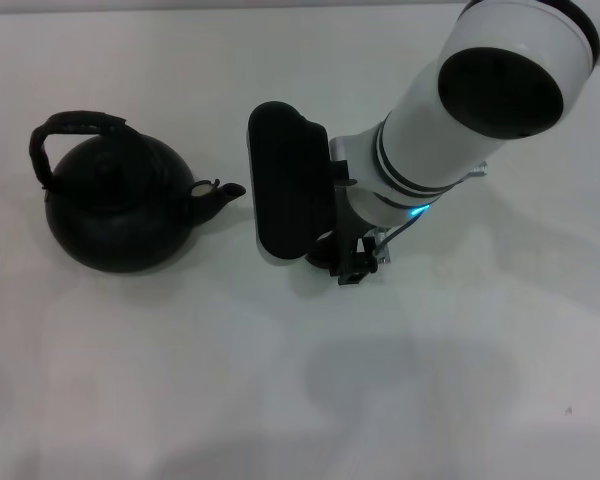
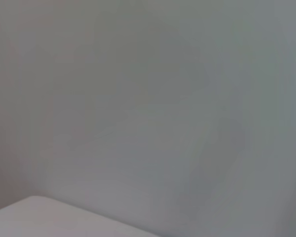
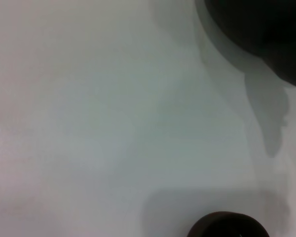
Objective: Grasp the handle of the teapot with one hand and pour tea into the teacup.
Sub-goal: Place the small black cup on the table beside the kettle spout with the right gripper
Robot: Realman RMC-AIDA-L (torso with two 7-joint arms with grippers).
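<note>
Reaching across the white table (image 1: 280, 400), the right arm (image 1: 450, 130) hangs just beside the spout (image 1: 223, 192) of the teapot (image 1: 115, 210), which sits upright on the left side. To grasp well, I judge the right gripper (image 1: 352, 262) should rise over the lid and close squarely on the top bar of the handle (image 1: 75, 125), so the pot will not swing. Whether its fingers are open or closed, I cannot tell; the wrist covers them. A dark rim in the right wrist view may be the teacup (image 3: 227, 226), cut off. Left gripper is unseen.
</note>
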